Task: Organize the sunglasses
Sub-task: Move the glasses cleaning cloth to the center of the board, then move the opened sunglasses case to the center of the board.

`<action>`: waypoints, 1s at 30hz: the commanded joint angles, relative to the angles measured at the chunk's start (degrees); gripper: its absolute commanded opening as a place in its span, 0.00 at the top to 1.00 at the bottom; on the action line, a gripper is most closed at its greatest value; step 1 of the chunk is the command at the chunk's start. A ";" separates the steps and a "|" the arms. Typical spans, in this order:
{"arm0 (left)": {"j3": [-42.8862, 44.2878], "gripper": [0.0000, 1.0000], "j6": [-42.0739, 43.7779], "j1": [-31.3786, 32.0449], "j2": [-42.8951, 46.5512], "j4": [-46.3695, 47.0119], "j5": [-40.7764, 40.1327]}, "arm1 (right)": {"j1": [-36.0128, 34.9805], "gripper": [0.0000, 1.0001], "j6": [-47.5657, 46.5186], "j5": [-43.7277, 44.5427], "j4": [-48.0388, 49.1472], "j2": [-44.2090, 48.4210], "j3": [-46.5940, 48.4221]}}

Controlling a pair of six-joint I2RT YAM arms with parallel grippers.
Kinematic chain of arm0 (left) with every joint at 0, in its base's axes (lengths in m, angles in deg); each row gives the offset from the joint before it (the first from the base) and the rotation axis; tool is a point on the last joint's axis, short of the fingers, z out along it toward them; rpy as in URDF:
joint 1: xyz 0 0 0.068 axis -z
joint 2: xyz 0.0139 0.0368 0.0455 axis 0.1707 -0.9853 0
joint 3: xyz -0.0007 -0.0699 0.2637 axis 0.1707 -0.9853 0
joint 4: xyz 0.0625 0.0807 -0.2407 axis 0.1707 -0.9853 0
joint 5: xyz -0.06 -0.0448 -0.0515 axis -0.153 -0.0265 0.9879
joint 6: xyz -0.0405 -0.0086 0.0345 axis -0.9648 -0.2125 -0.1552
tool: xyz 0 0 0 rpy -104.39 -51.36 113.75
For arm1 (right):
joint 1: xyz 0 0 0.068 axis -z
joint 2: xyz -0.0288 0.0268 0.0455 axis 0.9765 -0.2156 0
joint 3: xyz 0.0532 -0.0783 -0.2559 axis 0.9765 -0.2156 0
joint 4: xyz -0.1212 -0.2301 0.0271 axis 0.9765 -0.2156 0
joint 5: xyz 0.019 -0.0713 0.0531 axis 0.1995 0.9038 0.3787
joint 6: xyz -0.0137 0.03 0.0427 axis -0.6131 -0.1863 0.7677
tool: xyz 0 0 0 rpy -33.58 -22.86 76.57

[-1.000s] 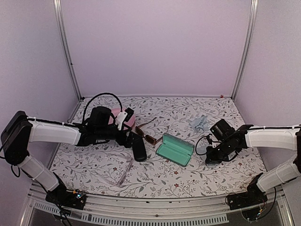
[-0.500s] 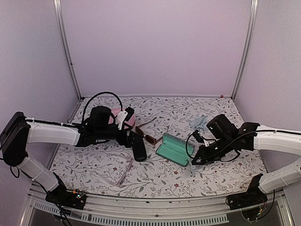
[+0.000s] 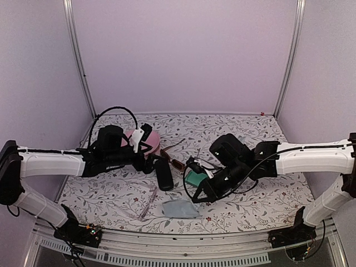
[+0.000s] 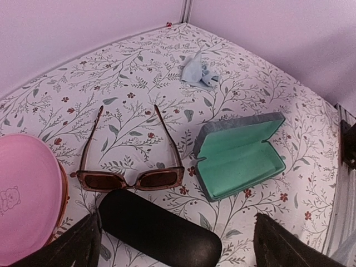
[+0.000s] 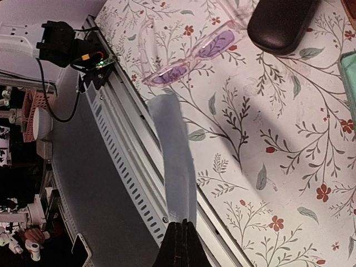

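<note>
The reddish-brown sunglasses (image 3: 177, 163) lie open on the table behind the black hard case (image 3: 164, 177); they also show in the left wrist view (image 4: 130, 179). The pale sunglasses (image 3: 147, 203) with purple lenses lie near the front edge and show in the right wrist view (image 5: 192, 53). My left gripper (image 3: 151, 164) is open and empty, well above the table near the black case. My right gripper (image 3: 194, 196) is shut on a grey-blue cloth (image 5: 175, 161), which hangs near the front rail (image 3: 179, 209).
The open case with a green lining (image 4: 239, 156) lies right of the brown pair and is mostly hidden by my right arm in the top view. A pink round box (image 4: 25, 194) sits at the left. A crumpled blue cloth (image 4: 197, 71) lies at the back.
My right arm has lifted the grey-blue cloth and swung left across the table to the front centre. My left gripper has drawn back slightly to the left.
</note>
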 commanded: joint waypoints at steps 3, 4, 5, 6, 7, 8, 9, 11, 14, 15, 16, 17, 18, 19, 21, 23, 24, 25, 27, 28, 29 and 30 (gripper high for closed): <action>-2.22 0.05 1.46 2.60 1.36 1.29 1.02 | 0.98 1.00 -1.45 10.16 -4.48 -5.57 -4.80; -2.52 0.05 1.88 3.11 1.26 1.07 1.31 | 1.12 1.00 -1.36 11.60 -4.83 -6.28 -5.59; -2.79 0.05 2.20 3.76 1.29 0.77 1.57 | 1.30 1.00 -1.28 12.45 -4.98 -6.76 -6.31; -3.06 0.05 2.56 4.38 1.23 0.38 1.88 | 1.55 1.00 -1.34 12.94 -4.98 -7.25 -7.18; -3.35 0.05 2.71 5.00 1.12 0.19 2.18 | 1.94 1.00 -1.12 13.35 -4.87 -7.63 -7.64; -3.67 0.05 2.74 5.68 0.96 0.05 2.64 | 2.27 1.00 -0.96 13.62 -4.75 -7.94 -8.12; -3.86 0.05 2.77 6.36 0.76 -0.08 3.25 | 2.70 1.00 -0.86 13.88 -4.73 -8.21 -8.55; -4.22 0.06 2.71 7.79 0.20 -0.43 3.35 | 3.68 1.00 -0.62 14.69 -4.77 -8.59 -9.19; -4.46 0.06 2.59 10.16 -0.82 -0.50 3.15 | 5.21 1.00 -0.58 15.59 -4.92 -8.76 -9.27; -4.46 0.06 2.55 10.87 -1.17 -0.52 3.12 | 5.76 1.00 -0.64 15.84 -4.94 -8.71 -9.15; -4.42 0.06 2.58 11.92 -1.69 -0.53 3.15 | 6.25 1.00 -0.65 16.02 -4.94 -8.61 -8.96; -4.32 0.07 2.57 12.57 -2.04 -0.57 3.16 | 6.80 1.00 -0.82 16.20 -4.94 -8.49 -8.69; -4.18 0.07 2.57 13.14 -2.53 -0.49 3.22 | 7.23 1.00 -0.94 16.39 -4.94 -8.41 -8.36; -4.07 0.07 2.50 13.69 -2.99 -0.44 3.29 | 7.50 1.00 -1.20 16.38 -4.94 -8.43 -7.96; -3.77 0.07 2.53 14.61 -4.02 -0.31 3.27 | 8.08 0.99 -1.80 16.17 -4.87 -8.62 -7.06; -3.23 0.07 2.70 15.54 -5.07 -0.47 2.86 | 8.55 0.98 -2.12 15.96 -4.55 -9.01 -6.67; -2.86 0.07 2.82 16.18 -5.58 -0.50 2.57 | 8.93 0.98 -2.22 15.98 -4.59 -9.37 -6.62; -2.42 0.07 2.93 16.83 -6.37 -0.55 2.17 | 9.21 0.97 -2.24 15.89 -4.52 -9.57 -6.71; -1.26 0.07 3.27 18.56 -8.13 -0.89 1.05 | 9.62 0.95 -2.12 15.83 -4.50 -10.00 -6.82; -0.61 0.07 3.45 19.52 -9.19 -1.08 0.38 | 9.70 0.95 -2.03 15.77 -4.41 -10.05 -6.89; 0.01 0.07 3.48 20.59 -10.16 -1.05 -0.32 | 9.78 0.94 -1.98 15.67 -4.30 -9.99 -6.99; 0.43 0.07 3.49 21.47 -11.13 -0.87 -0.90 | 9.82 0.93 -1.91 15.48 -4.13 -9.91 -7.16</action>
